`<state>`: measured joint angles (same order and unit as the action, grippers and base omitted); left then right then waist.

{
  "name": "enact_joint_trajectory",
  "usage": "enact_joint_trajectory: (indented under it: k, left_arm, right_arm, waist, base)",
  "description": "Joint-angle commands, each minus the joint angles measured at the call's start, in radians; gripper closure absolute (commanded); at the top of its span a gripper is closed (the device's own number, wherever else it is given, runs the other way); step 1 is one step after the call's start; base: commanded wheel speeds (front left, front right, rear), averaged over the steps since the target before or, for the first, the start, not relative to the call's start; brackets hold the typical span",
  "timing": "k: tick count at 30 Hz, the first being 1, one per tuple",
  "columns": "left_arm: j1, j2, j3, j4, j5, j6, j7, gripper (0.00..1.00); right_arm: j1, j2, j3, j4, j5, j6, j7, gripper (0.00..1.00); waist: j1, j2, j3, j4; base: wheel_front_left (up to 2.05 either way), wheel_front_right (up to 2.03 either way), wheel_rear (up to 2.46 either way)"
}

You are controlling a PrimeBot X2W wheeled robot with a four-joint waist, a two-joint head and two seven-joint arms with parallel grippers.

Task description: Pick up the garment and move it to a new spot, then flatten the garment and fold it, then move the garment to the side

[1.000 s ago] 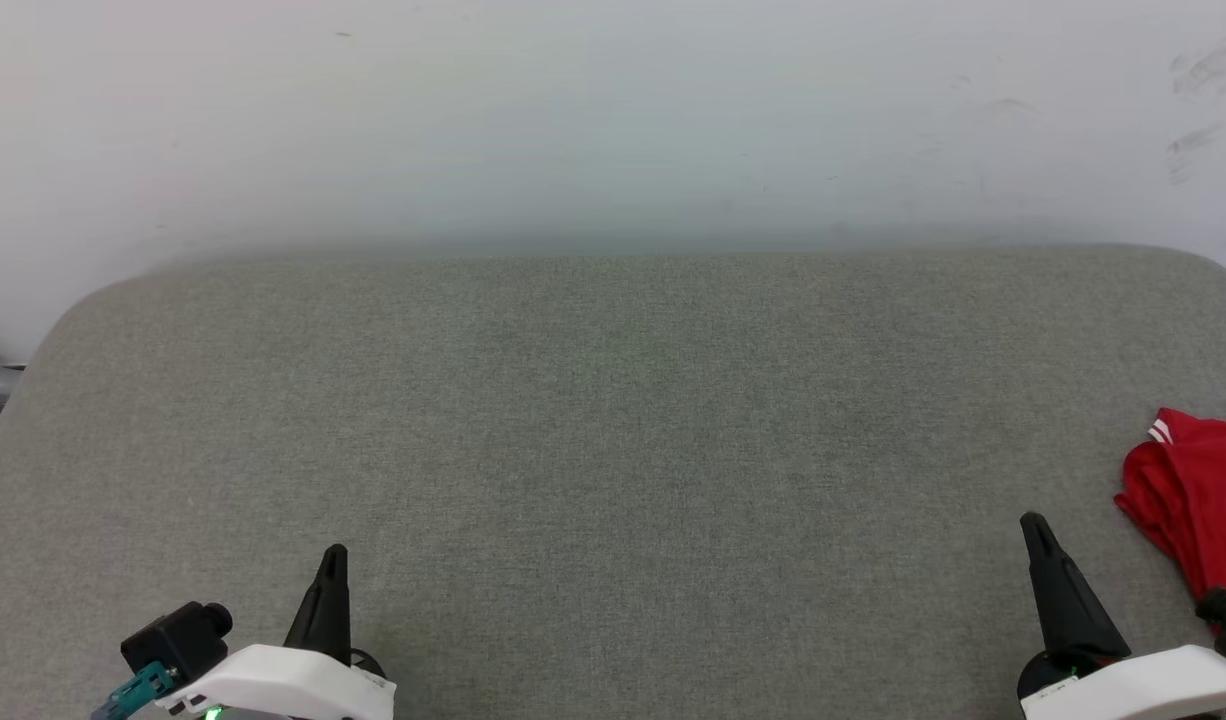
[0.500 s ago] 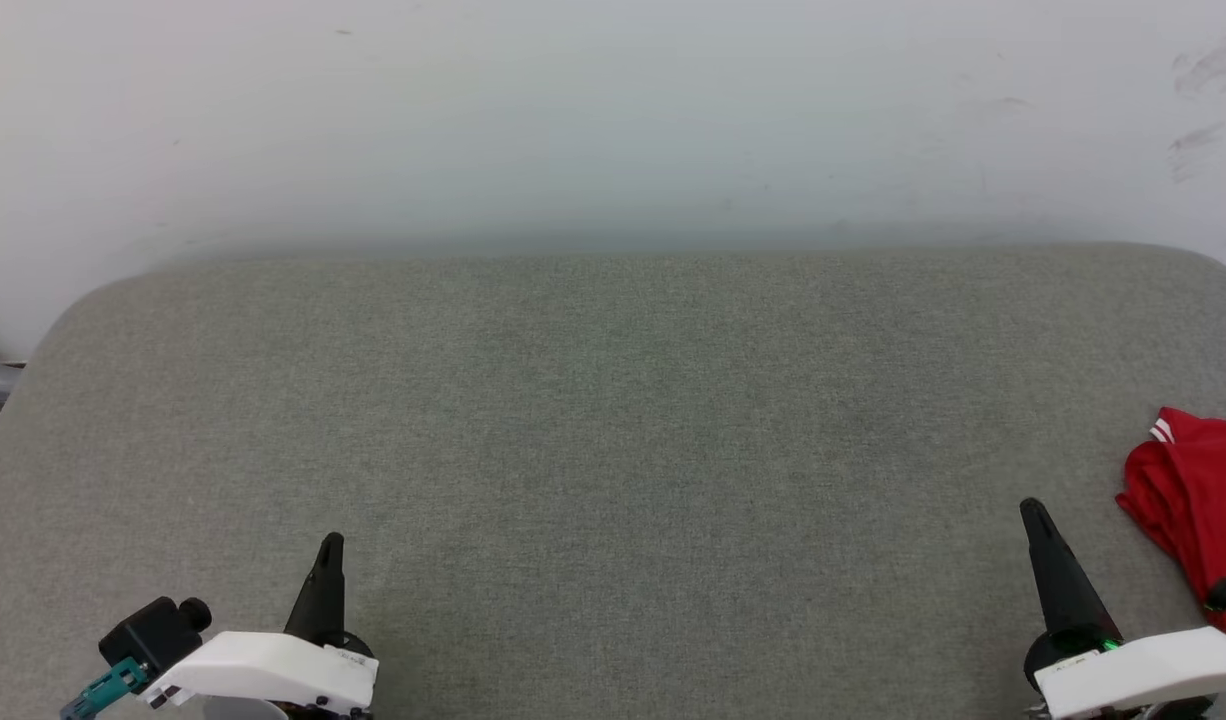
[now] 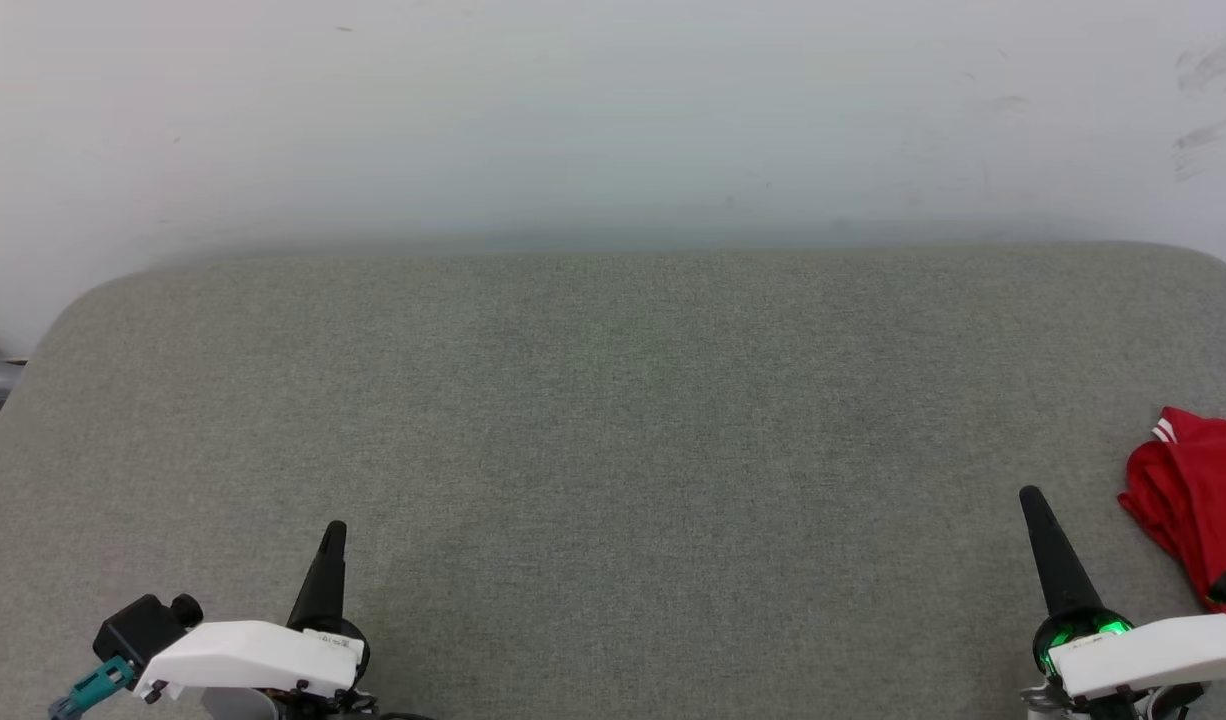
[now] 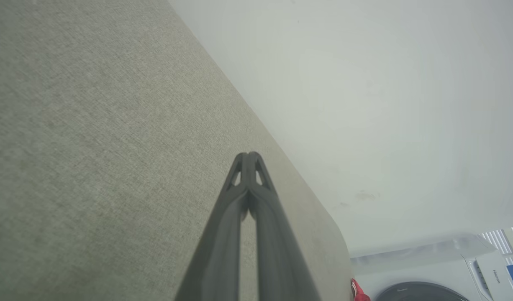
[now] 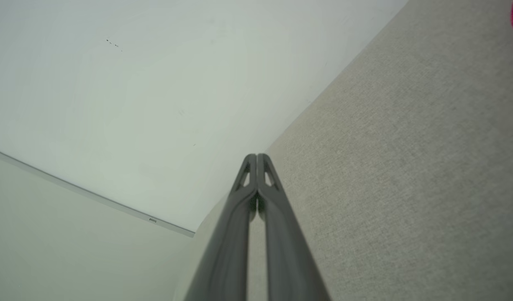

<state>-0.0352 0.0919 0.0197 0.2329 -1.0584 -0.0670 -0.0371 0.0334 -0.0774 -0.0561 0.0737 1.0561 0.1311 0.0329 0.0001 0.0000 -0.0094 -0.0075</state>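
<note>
Garment [image 3: 1191,495]: red cloth in a bunched, creased heap at the far right end of the counter [image 3: 613,420]. A short run of white stripes shows at its upper corner. The rest of it runs past the edge of the head view.

Right pincer [image 3: 1029,497]: just left of the heap and apart from it. Its two dark, tapering fingers are pressed together at the tips with nothing between them. A green light [image 3: 1083,632] glows at its base, against the white wrist shell.

Left pincer [image 3: 335,530]: well apart, near the counter's front left. Its tips likewise meet and it is empty-handed. A small teal connector [image 3: 93,688] juts out beside its wrist.

Counter top: grey woven fabric, faintly mottled, with rounded back corners. A broad bare stretch lies between the two pincers and back to the rear edge.

Behind: a pale, smooth wall [image 3: 613,120] meets the rear edge, with dark scuff marks [image 3: 1208,65] at its upper right.

Beyond the garment's end of the counter, in the left wrist view: a white appliance [image 4: 428,276] with a dark round door.
</note>
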Motion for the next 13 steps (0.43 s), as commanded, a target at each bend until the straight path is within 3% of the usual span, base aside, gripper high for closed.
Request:
enact_joint_trajectory:
  k: [1,13]
  left_arm:
    - [-0.028,0.001,0.011,-0.006,-0.033,-0.009,0.008,1.00]
    - [-0.041,-0.009,0.031,-0.001,-0.151,-0.023,0.042,1.00]
  right_arm:
    - [-0.030,-0.008,-0.002,0.001,0.036,0.000,0.002,1.00]
    - [-0.056,-0.007,-0.005,0.040,0.162,0.000,0.012,1.00]
  waist:
    - [-0.0001,0.0000,0.000,0.000]
    - [-0.0001,0.0000,0.003,0.002]
  base:
    - [0.00,0.00,0.00]
    - [0.00,0.00,0.00]
